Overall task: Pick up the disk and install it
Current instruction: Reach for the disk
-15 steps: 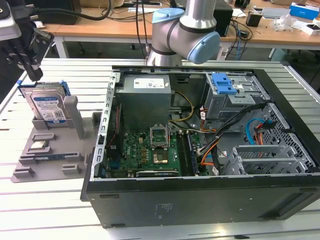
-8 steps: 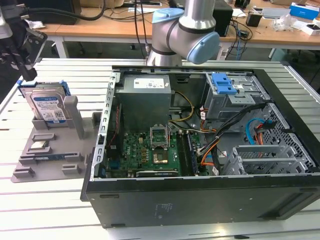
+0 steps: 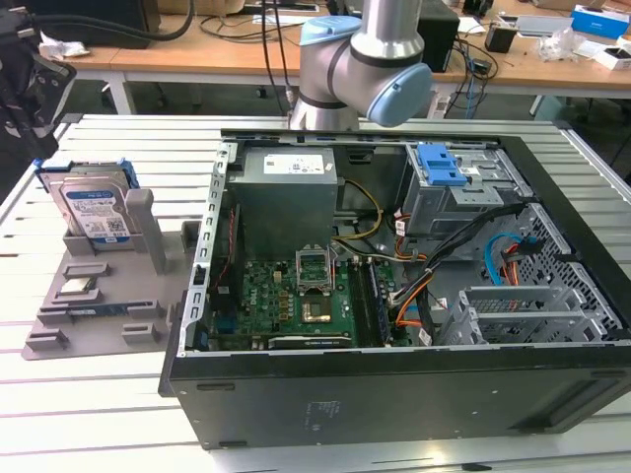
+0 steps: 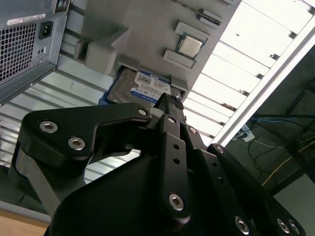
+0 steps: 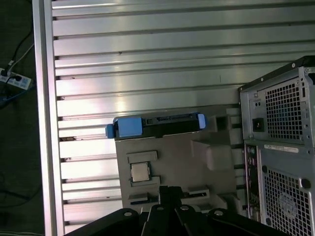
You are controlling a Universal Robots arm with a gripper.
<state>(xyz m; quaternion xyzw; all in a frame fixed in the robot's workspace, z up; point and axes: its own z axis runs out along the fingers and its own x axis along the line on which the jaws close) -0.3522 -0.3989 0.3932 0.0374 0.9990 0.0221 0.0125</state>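
Judging from how things lie, no part of the task has been carried out yet. The disk (image 3: 94, 212) is seen standing on edge in a slot of the grey holder (image 3: 104, 313), which rests on the slatted worktop (image 3: 108, 414) at the exterior view's left, just beside the open computer case (image 3: 394, 399). The disk has not been lifted, so both the pickup and the installation are left to be done. The drive cage (image 3: 463, 202) under its blue latch (image 3: 440, 166), inside the case toward the exterior view's right, is judged to be the likely destination.

The pincer (image 5: 170, 192) appears drawn together at its tips, and nothing is held between them. It is poised above the worktop near the holder, well apart from the disk.

The case interior, with board, cables and cage, is given by the exterior view, along with the arm (image 3: 365, 59) rising behind the case. From the first wrist view the disk's (image 5: 157, 123) upper edge and blue bracket are seen from above, with a small chip (image 5: 140, 172) lying flat in the holder and the vented rear panel of the case alongside. In the second wrist view the disk's (image 4: 147, 87) labelled face is shown just past the pincer's (image 4: 170, 103) tip.
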